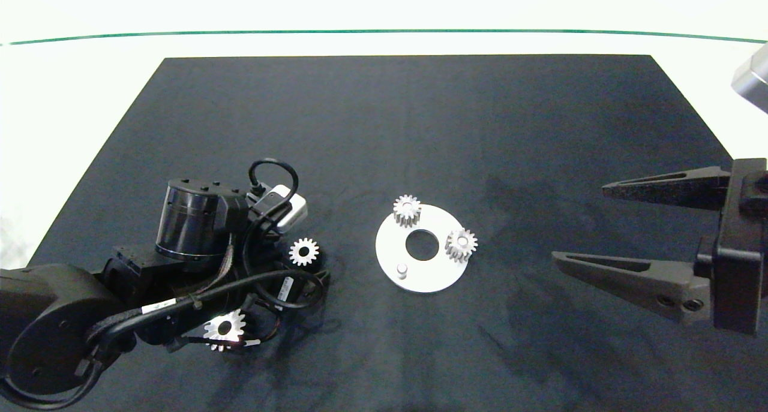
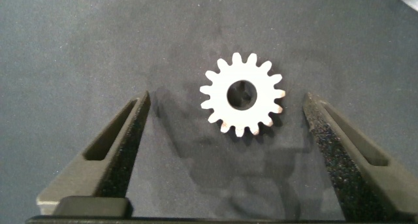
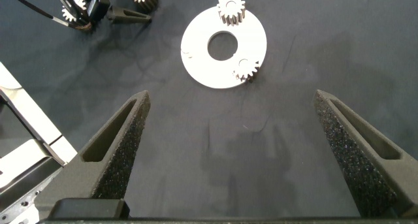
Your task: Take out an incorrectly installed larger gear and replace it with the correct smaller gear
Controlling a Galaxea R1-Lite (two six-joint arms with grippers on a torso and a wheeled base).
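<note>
The loose smaller gear lies flat on the dark mat between the fingers of my open left gripper [image 2: 227, 98], touching neither finger. In the head view this gear [image 1: 225, 328] shows just right of the left arm. A loose larger gear lies on the mat, partly hidden by that arm. The white round plate [image 1: 433, 279] carries two small gears [image 1: 407, 210] [image 1: 461, 244] and one bare peg [image 1: 402, 270]. My right gripper [image 1: 579, 223] hangs open and holds nothing, right of the plate.
The black mat [image 1: 420, 130] covers most of the white table. From the right wrist, the plate [image 3: 196, 54] lies ahead, with the left arm beyond it. A grey object [image 1: 753, 76] pokes in at the right edge.
</note>
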